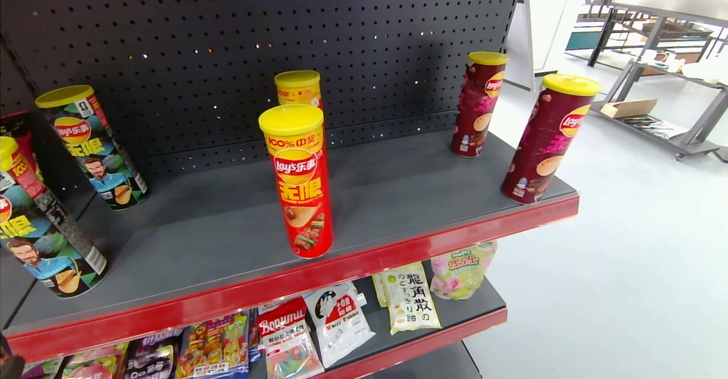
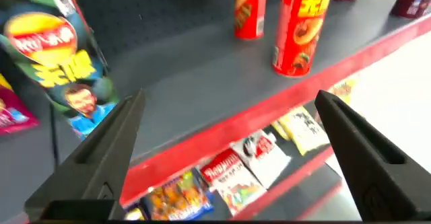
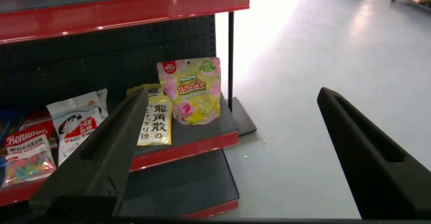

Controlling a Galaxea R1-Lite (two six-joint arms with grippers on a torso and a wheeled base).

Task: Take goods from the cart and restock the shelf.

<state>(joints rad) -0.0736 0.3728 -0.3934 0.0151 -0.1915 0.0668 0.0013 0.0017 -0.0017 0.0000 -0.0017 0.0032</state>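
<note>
While the left gripper hangs open and empty out in front of the front red can, that can stands upright near the red front edge of the shelf. A second red can stands just behind it, maroon cans to its right, dark cans to its left. Below its level, the right gripper, also spread and empty, faces snack bags.

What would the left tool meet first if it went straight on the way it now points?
Probably the grey shelf board, just behind its red front edge. The open left tool points there, between the blue-green chip can and the red chip can. Depth is unclear.
</note>
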